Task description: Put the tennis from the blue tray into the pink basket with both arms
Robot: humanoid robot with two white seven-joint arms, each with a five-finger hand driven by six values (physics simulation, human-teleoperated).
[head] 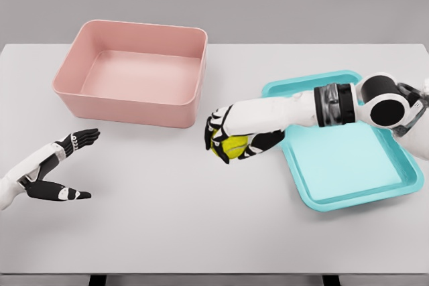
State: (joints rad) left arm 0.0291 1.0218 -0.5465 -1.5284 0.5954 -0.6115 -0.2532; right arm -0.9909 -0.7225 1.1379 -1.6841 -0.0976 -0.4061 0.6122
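While the left hand [64,169] is waiting open, the right hand [231,135] is gripping the tennis ball [232,146] left of the blue tray [348,195], needing a handover toward the pink basket [131,72].

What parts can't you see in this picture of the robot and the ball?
Head view only:
- Yellow-green tennis ball: mostly covered by the white-and-black right hand gripping it.
- White left arm behind the open left hand: cut off by the picture's left edge.
- Near inner wall of the pink plastic basket: hidden by its own rim.
- Turquoise tray: far-left part hidden under the right forearm.
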